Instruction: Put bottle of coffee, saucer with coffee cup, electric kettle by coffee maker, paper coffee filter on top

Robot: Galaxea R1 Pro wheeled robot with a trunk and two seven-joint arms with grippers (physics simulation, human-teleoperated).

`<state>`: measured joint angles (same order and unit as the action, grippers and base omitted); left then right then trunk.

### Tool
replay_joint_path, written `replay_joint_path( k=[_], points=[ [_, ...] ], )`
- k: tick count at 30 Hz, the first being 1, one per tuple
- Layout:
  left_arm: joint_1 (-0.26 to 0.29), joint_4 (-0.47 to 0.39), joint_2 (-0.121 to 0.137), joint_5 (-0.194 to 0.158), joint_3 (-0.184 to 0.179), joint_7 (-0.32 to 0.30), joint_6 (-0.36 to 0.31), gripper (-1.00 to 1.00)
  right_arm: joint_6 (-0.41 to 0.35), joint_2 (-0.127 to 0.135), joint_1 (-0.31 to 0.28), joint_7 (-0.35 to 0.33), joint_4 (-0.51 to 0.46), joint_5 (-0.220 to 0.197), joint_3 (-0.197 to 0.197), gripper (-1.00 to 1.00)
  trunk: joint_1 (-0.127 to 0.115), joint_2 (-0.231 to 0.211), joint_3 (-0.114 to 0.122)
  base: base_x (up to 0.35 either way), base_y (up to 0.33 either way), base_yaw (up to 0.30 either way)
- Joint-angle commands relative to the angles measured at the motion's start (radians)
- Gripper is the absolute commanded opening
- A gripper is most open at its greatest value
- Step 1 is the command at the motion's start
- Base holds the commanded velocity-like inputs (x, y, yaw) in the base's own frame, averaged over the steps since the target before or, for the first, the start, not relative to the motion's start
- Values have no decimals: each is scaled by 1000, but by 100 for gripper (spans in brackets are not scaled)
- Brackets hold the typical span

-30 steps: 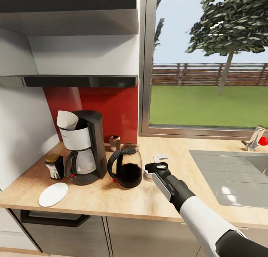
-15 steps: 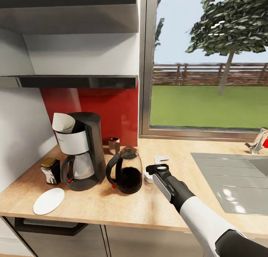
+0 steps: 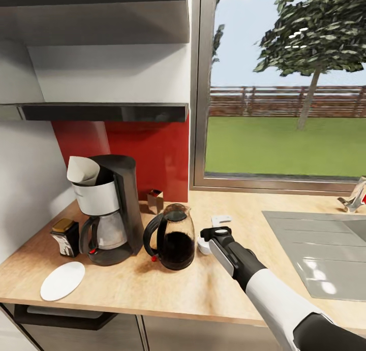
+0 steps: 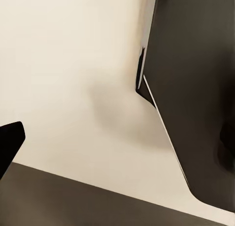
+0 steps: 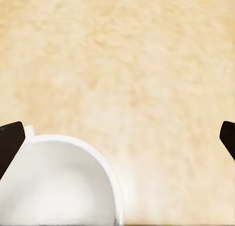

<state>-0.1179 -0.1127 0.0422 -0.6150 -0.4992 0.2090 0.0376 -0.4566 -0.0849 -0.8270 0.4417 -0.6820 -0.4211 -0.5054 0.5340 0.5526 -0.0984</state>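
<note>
The white coffee cup (image 5: pixel 58 182) sat on the wooden countertop (image 3: pixel 168 285) just right of the electric kettle (image 3: pixel 173 234), beneath the right gripper (image 3: pixel 217 232), its fingers spread wide and empty. Grasping it appeared next, then carrying it to the saucer (image 3: pixel 62 280) before the coffee maker (image 3: pixel 104 209). A window overlooked lawn.

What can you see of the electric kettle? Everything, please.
The electric kettle is a rounded jug with a clear glass-looking body, dark inside across its lower half, with a black lid and a black loop handle on the side toward the coffee maker. There is a small red detail near its base. It stands upright on the wooden countertop, just beside the coffee maker with a narrow gap between them. The right gripper hangs close by on its other side, not touching it.
</note>
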Motion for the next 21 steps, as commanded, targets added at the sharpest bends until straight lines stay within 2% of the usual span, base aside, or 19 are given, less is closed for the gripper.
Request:
replay_joint_path(
  k=[1,12,21],
  points=[
    [-1,-3,1,-9,-9,6,1,100,-2,1,-1,9,1,-10,-5,100,0,2,-2,1,0,0],
    [-1,-2,2,-14,-7,6,1,100,-4,-1,-1,9,6,-11,-5,100,0,2,-2,0,0,0],
    [-1,-2,4,-14,-7,6,2,100,-4,-5,-1,9,48,-13,-6,100,0,2,-2,0,0,0]
  ],
)
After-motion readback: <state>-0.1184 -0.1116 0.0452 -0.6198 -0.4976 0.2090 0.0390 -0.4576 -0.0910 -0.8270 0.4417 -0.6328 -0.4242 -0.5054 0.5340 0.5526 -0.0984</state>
